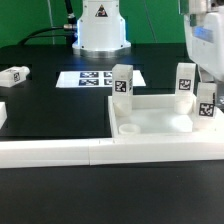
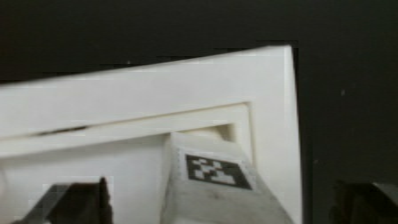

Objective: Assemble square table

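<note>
Leg (image 2: 214, 185) between gripper (image 2: 222, 200) fingers, over tabletop (image 2: 107, 110) corner.

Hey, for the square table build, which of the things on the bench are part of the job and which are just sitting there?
Part of the job:
- square tabletop
- upright leg at its back corner
- second upright leg
- leg under the gripper
- loose leg lying at the exterior view's left

Just there:
- marker board
- long white border bars
</note>
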Tool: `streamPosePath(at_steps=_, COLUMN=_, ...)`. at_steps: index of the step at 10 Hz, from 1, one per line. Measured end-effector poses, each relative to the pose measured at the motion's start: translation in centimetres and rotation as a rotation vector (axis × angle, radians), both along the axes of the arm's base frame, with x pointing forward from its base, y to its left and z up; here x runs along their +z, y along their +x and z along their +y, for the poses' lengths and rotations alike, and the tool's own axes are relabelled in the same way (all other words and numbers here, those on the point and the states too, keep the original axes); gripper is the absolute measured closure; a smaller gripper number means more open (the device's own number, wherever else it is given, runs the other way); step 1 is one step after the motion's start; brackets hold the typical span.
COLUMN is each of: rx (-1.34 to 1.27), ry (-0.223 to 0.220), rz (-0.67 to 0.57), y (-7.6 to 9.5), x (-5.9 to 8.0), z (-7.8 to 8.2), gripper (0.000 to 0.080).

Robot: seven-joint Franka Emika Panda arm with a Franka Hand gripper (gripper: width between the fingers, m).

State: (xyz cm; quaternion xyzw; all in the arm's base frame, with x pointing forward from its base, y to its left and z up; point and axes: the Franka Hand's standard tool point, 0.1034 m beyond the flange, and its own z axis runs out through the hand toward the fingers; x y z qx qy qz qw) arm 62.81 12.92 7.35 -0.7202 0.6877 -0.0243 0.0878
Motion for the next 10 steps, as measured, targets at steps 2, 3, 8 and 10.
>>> streamPosePath(at_steps=2, rx=0.169, ry=-0.028, rz=-0.018, y=-0.1, x=-0.1, z=0.0, gripper=0.0153)
streamPosePath(at_steps=3, rx=0.231, ry=-0.039, rz=-0.024, y=-0.1, x=-0.1, z=0.0, gripper=0.0153)
streamPosePath(at_steps=8, rx=0.944, ry=-0.201, rz=-0.05, y=0.0, x=-0.1, z=-0.8, gripper=0.015)
streamPosePath(at_steps=10, rx=1.106, ry=-0.246, rz=-0.081, y=0.2, x=-0.3, z=-1.4, gripper=0.015)
